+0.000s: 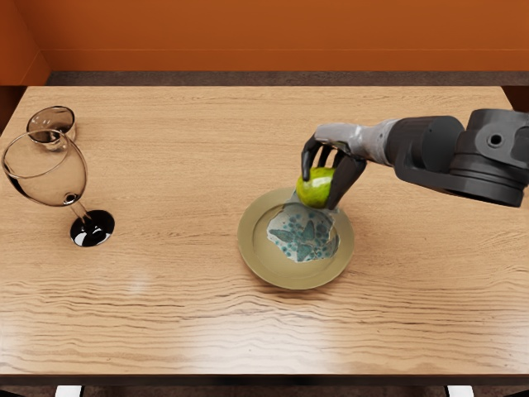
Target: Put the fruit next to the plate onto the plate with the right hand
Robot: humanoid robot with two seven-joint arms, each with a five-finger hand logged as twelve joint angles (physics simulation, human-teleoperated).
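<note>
A green round fruit [315, 187] is held over the far right part of the plate [258, 248], an olive-rimmed dish with a blue-green pattern in its middle. My right hand [329, 169] comes in from the right edge and its dark fingers are curled around the fruit from above. Whether the fruit touches the plate or hangs just above its rim cannot be told. The left arm is out of view.
A wine glass [50, 178] with a dark foot stands near the table's left edge. Behind it another glass [52, 124] stands at the far left. An orange wall runs along the back of the wooden table [165, 314].
</note>
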